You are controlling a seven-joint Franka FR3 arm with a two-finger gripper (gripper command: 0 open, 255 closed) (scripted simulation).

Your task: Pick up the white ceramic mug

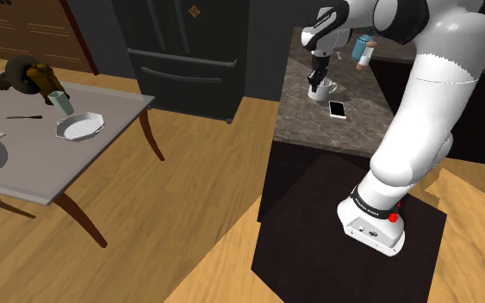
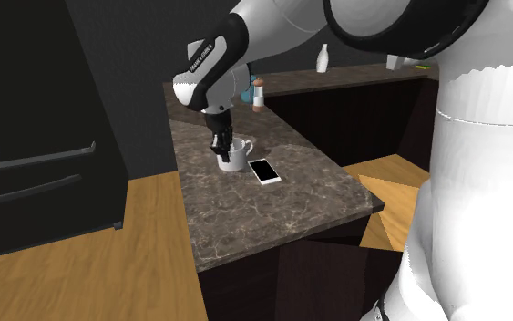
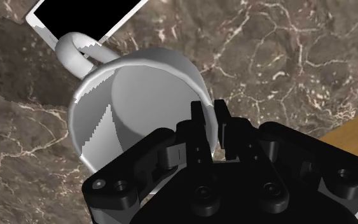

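Dark veined stone covers the desk (image 2: 272, 214). Closest to the second exterior view's camera, a white-edged phone (image 2: 264, 171) with a black screen lies flat about mid-desk. Right behind it stands the white mug (image 2: 234, 160), upright and a bit nearer the desk edge on the fridge side. From what I can see its base is sitting on the desk. In the wrist view the handle is on the phone's side. The black claw (image 3: 212, 118) comes down from above and is pinched nearly closed on the mug's wall, one finger inside the rim and the other outside, across from the handle. Further back, near the desk's far edge, there's a small bottle (image 2: 258, 93). The black fridge (image 2: 35, 146) is off to that view's left.
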